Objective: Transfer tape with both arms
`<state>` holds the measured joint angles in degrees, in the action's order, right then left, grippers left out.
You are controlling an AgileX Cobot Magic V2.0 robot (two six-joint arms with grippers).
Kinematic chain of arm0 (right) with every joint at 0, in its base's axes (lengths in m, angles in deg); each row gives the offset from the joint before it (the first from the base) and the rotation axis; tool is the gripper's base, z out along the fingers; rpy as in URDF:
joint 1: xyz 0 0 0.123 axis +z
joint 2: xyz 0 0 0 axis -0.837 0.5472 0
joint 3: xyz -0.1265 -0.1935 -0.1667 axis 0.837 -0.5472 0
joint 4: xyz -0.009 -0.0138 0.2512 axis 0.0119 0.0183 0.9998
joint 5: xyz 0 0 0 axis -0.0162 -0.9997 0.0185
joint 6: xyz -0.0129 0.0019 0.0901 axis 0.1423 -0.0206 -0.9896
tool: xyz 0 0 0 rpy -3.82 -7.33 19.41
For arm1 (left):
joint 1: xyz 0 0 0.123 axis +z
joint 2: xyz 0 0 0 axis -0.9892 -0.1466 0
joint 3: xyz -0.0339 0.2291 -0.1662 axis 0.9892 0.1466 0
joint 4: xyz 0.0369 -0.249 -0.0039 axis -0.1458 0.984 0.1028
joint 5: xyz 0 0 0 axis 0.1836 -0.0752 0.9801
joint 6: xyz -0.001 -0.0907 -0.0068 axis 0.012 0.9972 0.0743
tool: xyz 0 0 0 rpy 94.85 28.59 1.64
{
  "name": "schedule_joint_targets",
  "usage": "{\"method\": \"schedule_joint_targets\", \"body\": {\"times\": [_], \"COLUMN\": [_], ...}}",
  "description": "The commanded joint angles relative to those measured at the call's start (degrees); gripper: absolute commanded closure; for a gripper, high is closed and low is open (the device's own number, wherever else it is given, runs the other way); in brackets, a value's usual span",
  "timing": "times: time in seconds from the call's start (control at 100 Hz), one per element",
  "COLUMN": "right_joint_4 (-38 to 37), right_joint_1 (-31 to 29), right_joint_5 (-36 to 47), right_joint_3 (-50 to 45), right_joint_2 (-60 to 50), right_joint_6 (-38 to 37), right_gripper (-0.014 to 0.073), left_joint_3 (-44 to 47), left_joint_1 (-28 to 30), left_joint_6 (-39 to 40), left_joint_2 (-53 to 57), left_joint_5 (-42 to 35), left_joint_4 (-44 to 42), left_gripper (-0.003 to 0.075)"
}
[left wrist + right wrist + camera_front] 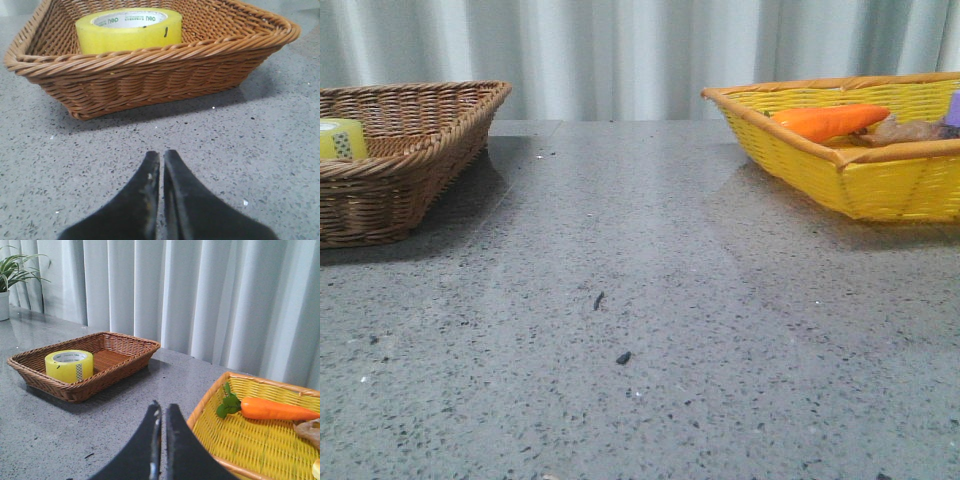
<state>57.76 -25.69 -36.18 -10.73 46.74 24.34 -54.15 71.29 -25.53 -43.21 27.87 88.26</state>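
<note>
tape (340, 139) in left basket (420, 150) | carrot (828, 121) in right basket (880, 185)

A: Front view: low over the table (620, 300), facing the curtain (620, 50), baskets at both edges.
B: Left wrist: close on brown basket (150, 80). Right wrist: higher, farther, sees both baskets; all views share the brown one.

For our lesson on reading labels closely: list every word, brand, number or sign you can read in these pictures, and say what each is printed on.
"deli": brand on the white inner core of the tape, which lies in the brown wicker basket.
Smaller lettering beside it on the core: too small to read.
Dark marks on the tape's seam label in the right wrist view: blurred, unreadable.
Yellow basket, carrot: no text.
</note>
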Motion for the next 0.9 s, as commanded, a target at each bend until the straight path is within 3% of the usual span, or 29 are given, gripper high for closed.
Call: {"method": "schedule_joint_targets", "body": {"times": [0.0, 0.21, 0.46, 0.64, 0.77, 0.89], "right_joint_4": [-0.7, -3.9, -3.0, -2.8, -2.8, -2.8], "right_joint_1": [-0.2, -5.3, -20.5, -30.3, -31.8, -32.1], "right_joint_5": [5.1, 7.0, 27.3, 25.6, 12.2, 9.3], "right_joint_3": [1.1, -6.4, -23.5, -31.6, -31.3, -31.3], "right_joint_2": [0.7, 0.7, 0.7, -0.7, -4.7, -4.8], "right_joint_6": [0.6, 0.6, 0.6, 0.4, 0.4, 0.4], "right_gripper": [0.0655, 0.0655, 0.0655, 0.0655, 0.0655, 0.0655], "left_joint_3": [0.5, 0.5, 0.5, 0.5, 0.5, 0.5], "left_joint_1": [-0.3, -0.3, -0.3, -0.3, -0.3, -0.3], "left_joint_6": [0.5, 0.5, 0.5, 0.5, 0.5, 0.5], "left_joint_2": [1.6, 1.6, 1.6, 1.6, 1.6, 1.6], "left_joint_5": [-3.7, -3.7, -3.7, -3.7, -3.7, -3.8], "left_joint_4": [0.2, 0.2, 0.2, 0.2, 0.2, 0.2], "left_gripper": [0.0741, 0.0741, 0.0741, 0.0741, 0.0741, 0.0741]}}
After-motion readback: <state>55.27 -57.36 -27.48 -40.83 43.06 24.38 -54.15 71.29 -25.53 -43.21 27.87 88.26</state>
